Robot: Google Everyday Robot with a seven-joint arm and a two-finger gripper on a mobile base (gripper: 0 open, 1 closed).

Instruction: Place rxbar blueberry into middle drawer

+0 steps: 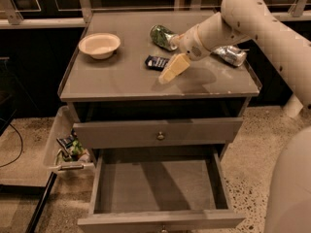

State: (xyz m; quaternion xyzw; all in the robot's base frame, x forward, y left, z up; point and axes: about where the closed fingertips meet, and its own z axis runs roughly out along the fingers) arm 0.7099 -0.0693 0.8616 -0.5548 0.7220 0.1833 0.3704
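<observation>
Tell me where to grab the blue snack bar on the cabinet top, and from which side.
Probably best: take the snack bar across its narrow width, near the middle, coming straight down from above. It lies flat on the cabinet top, so no side offers an edge to get under. The gripper hangs over its right end. The green can lies just behind; stay clear of it.

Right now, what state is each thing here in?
rxbar blueberry: lying flat on the tabletop, not held.
middle drawer: pulled open.
upper drawer: shut.
green can: lying on its side.
silver can: lying on its side.
bowl: upright.
gripper: above the tabletop, beside the bar.
</observation>
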